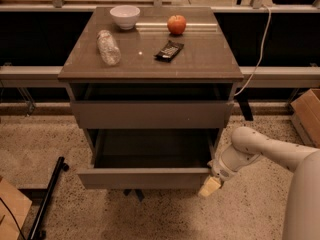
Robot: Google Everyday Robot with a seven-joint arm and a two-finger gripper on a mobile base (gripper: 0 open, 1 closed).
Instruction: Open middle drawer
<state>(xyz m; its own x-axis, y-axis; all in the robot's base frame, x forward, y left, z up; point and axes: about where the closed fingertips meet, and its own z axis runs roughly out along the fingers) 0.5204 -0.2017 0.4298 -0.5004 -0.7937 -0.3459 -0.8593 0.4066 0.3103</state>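
At the near right corner of the extended drawer [145, 178], the claw [210, 186] sits low, just beside or touching the right end of the drawer front; contact cannot be confirmed. The claw is apart. The drawer, judged to be the lower one, stands drawn out toward the near side, below the upper drawer [150, 115] and the counter [200, 64]. Its front runs left to right, lying left of the claw. Any further pull runs toward the near side.

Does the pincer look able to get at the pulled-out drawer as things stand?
Probably yes: the pincer hangs beside the right front corner of the pulled-out drawer, and nothing stands between them.
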